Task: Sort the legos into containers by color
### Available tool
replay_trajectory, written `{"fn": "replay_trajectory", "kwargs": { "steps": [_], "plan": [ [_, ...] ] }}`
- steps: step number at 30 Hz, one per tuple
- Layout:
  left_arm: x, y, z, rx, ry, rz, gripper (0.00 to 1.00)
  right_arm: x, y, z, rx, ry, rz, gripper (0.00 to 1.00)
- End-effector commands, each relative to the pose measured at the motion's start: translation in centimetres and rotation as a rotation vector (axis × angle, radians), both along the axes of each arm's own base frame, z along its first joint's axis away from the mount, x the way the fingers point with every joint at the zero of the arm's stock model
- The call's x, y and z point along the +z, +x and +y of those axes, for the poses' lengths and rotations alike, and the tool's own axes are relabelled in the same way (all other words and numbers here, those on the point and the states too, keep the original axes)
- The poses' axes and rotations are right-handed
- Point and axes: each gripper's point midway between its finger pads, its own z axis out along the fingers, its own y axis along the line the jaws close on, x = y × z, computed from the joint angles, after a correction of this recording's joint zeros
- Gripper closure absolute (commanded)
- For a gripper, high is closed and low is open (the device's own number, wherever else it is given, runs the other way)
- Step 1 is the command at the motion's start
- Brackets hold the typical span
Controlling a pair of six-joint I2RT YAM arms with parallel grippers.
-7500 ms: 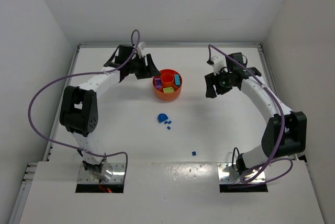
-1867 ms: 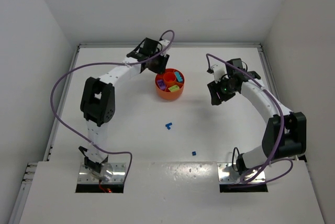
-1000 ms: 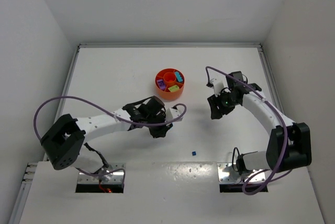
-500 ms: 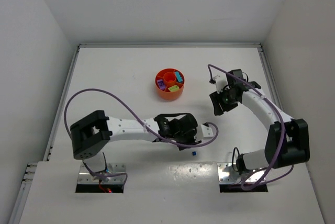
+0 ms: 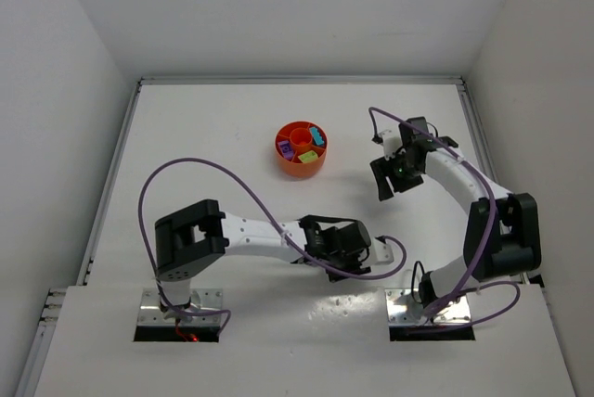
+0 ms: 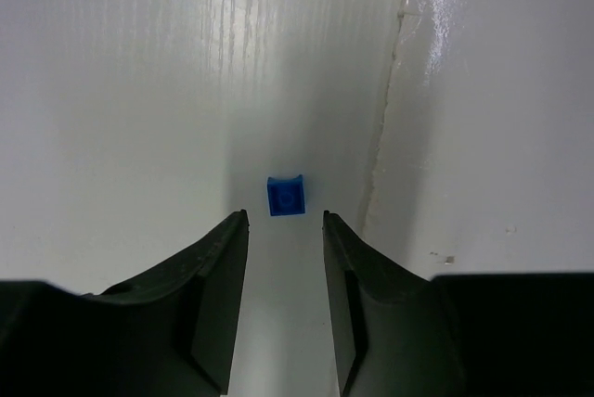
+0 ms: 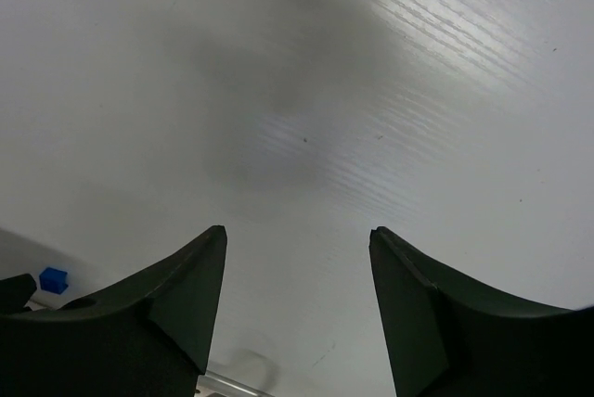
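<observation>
table (image 5: 204, 156): white | bowl (image 5: 299, 172): far centre, legos (image 5: 306, 146) in wedges | right gripper (image 7: 297, 232): spread, empty, right of bowl | left gripper (image 6: 284, 220): parted, empty, near edge | blue lego (image 6: 286, 197): on table, just past left fingertips

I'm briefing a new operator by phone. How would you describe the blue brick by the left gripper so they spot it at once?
Find the near edge of the table, where its flat white top meets a glossy raised panel. Beside that seam, just ahead of the open left gripper, lies one small blue brick. It alone lies loose; the other legos in view sit in the orange bowl.
</observation>
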Motion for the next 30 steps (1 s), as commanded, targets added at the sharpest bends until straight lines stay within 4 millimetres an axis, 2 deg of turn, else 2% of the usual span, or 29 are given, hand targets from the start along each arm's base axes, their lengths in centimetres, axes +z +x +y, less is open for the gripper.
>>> {"fn": "replay_trajectory", "kwargs": {
  "steps": [1, 3, 4, 8, 9, 16, 19, 22, 30],
  "plan": [
    [0.8, -0.8, -1.5, -0.024, -0.023, -0.007, 0.55, 1.0, 1.1, 0.0, -0.026, 0.016, -0.024, 0.36],
    [-0.2, -0.9, -1.3, -0.024, 0.001, -0.001, 0.55, 1.0, 1.1, 0.0, -0.026, 0.016, -0.024, 0.36],
    [0.2, -0.8, -1.7, -0.032, -0.01, -0.009, 0.55, 1.0, 1.1, 0.0, -0.026, 0.016, -0.024, 0.36],
    [-0.8, -0.7, -1.8, -0.032, 0.017, -0.003, 0.55, 1.1, 1.3, 0.2, -0.023, 0.024, -0.023, 0.36],
    [-0.6, -0.5, -2.1, -0.027, 0.01, -0.012, 0.55, 1.0, 1.1, 0.2, -0.023, 0.023, -0.014, 0.36],
    [-2.1, 0.1, -1.9, -0.011, 0.05, -0.01, 0.55, 1.0, 1.3, 0.4, -0.02, 0.032, -0.012, 0.36],
    [-1.8, 0.3, -2.2, -0.022, 0.037, 0.001, 0.58, 1.0, 1.3, 0.4, -0.02, 0.032, -0.012, 0.36],
    [-2.3, 0.5, -1.8, -0.018, 0.054, 0.016, 0.63, 1.1, 1.3, 0.5, -0.017, 0.04, -0.011, 0.36],
    [-3.1, 0.3, -0.2, -0.014, 0.087, 0.035, 0.63, 1.1, 1.3, 0.5, -0.017, 0.04, -0.011, 0.36]
  ]
}}
